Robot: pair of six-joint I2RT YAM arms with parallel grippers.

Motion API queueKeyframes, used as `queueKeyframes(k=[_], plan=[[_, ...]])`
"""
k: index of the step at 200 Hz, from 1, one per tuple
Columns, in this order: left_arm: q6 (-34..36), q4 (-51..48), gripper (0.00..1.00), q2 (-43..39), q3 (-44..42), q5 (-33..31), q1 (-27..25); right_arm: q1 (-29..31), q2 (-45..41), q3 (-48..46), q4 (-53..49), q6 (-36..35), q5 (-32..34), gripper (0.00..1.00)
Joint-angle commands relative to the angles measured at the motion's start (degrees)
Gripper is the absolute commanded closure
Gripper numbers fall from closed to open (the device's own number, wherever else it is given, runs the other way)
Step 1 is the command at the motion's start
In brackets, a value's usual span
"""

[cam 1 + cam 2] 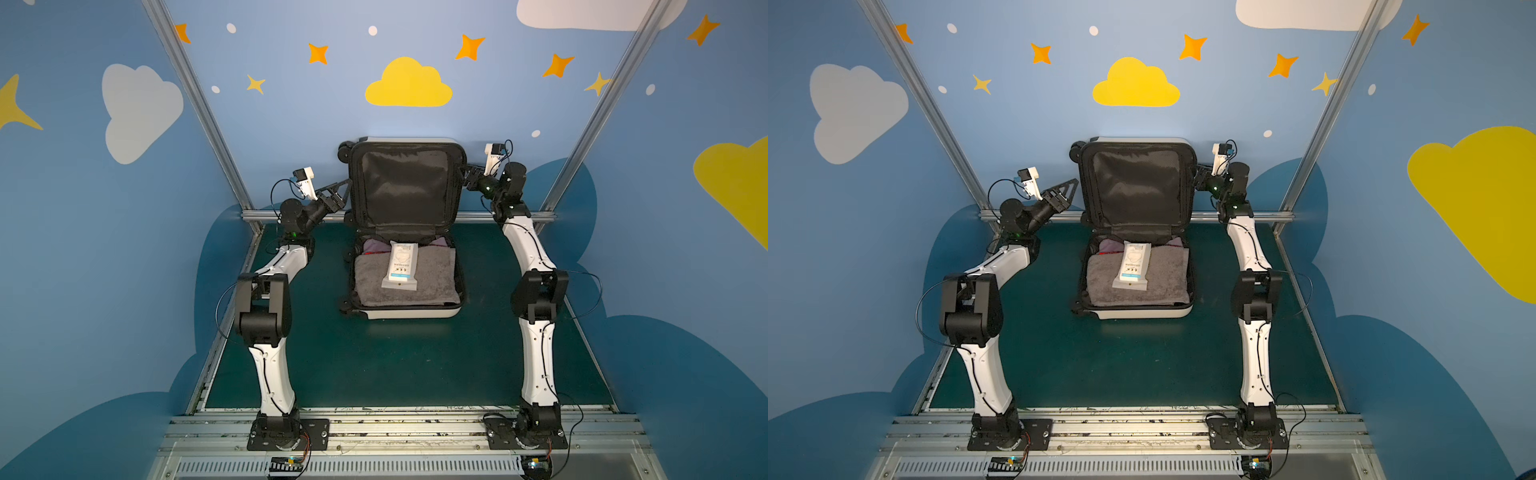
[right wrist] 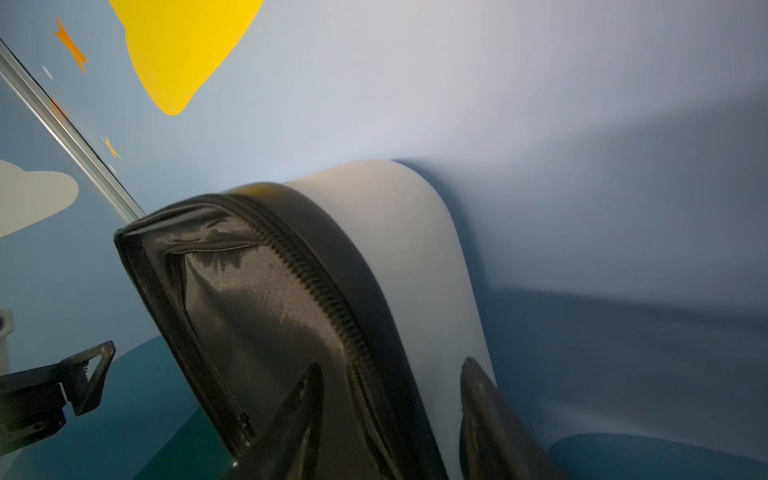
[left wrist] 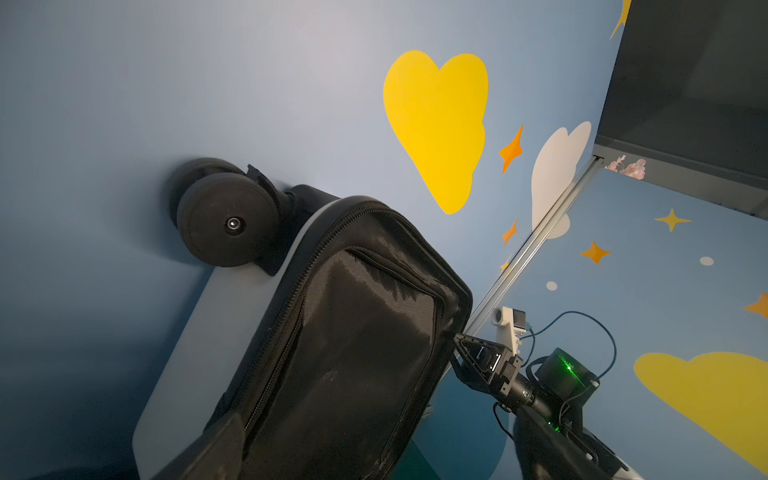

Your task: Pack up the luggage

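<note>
Cream luggage [image 1: 409, 312] lid upright: right end effector [image 2: 390, 363] clamps its edge, left end effector [image 1: 344, 192] spread apart just beside it.

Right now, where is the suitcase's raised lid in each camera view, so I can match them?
In a top view: raised lid stands near centre.
In a top view: raised lid, just left of centre.
Left wrist: raised lid close up, lining showing, black wheel at its corner.
Right wrist: raised lid close up, lining and cream shell.
Shared landmark: yellow cloud, in all four.
</note>
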Motion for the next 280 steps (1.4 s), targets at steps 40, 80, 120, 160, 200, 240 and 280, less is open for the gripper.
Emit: queueKeyframes(k=[40, 80, 120, 160, 200, 240, 280], plan=[[-0.4, 1.5, 0.01, -0.5, 0.1, 0.8, -0.1, 0.3, 2.0, 2.4, 1.5, 2.4, -0.6, 0.64], [-0.4, 1.5, 0.01, -0.6, -0.4, 0.7, -0.1, 0.5, 2.3, 2.4, 1.7, 2.5, -1.0, 0.77], [-0.3, 1.4, 0.01, -0.5, -0.5, 0.5, 0.1, 0.9, 1.4, 2.0, 0.7, 1.5, -1.8, 0.99], [0.8, 0.5, 0.01, -0.5, 0.2, -0.2, 0.6, 1.1, -1.3, -2.0, 2.1, 0.8, -2.2, 1.0], [2.3, -1.8, 0.01, 1.1, 4.8, -1.6, 1.6, 1.6, -4.7, -7.4, 4.5, 0.3, -2.8, 1.0], [1.3, -5.7, 0.01, 6.3, 11.6, -4.9, 2.8, 2.4, -6.9, -11.0, 5.8, -0.3, -3.5, 1.0], [0.7, -13.0, 0.01, 12.1, 17.2, -8.7, 4.2, 2.9, -7.5, -12.4, 6.2, -0.6, -4.2, 1.0]])
